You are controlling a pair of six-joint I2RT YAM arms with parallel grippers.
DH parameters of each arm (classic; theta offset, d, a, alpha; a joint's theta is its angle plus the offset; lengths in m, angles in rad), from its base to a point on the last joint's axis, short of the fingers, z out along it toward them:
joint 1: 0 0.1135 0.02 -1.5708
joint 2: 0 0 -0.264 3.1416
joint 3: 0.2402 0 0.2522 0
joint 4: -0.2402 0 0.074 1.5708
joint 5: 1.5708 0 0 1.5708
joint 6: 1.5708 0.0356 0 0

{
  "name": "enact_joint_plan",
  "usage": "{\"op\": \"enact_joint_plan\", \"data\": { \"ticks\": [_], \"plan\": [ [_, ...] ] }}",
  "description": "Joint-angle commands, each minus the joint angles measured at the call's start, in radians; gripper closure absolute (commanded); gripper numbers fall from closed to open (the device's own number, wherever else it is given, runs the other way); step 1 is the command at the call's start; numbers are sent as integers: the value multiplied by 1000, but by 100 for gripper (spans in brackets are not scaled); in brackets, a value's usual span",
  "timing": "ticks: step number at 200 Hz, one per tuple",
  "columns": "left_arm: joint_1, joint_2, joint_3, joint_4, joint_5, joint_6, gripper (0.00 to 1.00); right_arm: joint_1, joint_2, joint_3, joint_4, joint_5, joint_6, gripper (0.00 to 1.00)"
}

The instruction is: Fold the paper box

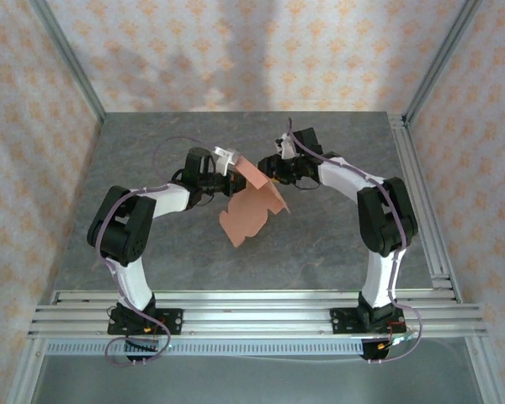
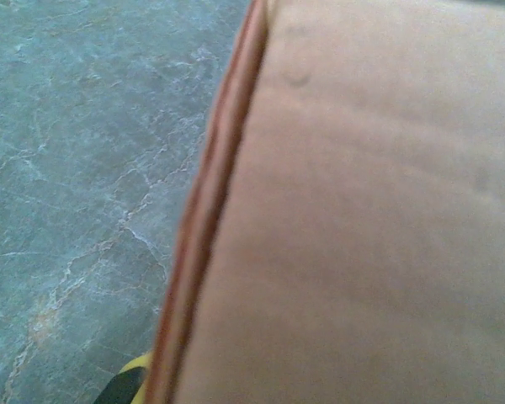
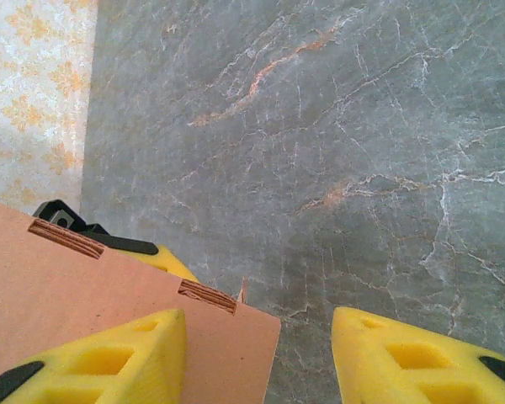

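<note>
We are viewing the paper box (image 1: 251,210) as a partly folded shape, hanging above the table (image 1: 337,244) between both arms. The left gripper (image 1: 231,165) is pinching its upper edge, while the right gripper (image 3: 265,362) is standing half open beside one corner. We are judging the folding partly done, with the panels and tabs not yet closed.

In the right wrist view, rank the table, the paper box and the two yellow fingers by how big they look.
1. table
2. paper box
3. fingers: the two look alike, so no order between them; both sit nearest the camera, which enlarges them.
</note>
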State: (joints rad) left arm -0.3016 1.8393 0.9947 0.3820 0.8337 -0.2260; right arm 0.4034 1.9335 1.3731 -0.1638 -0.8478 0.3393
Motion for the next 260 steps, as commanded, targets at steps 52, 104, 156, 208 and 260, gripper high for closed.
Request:
{"op": "enact_joint_plan", "data": {
  "ticks": [52,104,156,208,260],
  "plan": [
    [-19,17,57,52,-93,-62,100,68,30,35,-63,-8,-64,50],
    [-7,22,36,81,-94,-63,100,-73,-66,-53,50,59,58,35],
    [21,36,12,239,-113,-238,100,-183,-196,-210,140,196,148,31],
    [45,47,71,232,-176,-549,100,-230,-320,-406,504,199,341,31],
    [56,41,53,367,-180,-776,100,-225,-334,-530,964,146,619,32]
  ]
}}
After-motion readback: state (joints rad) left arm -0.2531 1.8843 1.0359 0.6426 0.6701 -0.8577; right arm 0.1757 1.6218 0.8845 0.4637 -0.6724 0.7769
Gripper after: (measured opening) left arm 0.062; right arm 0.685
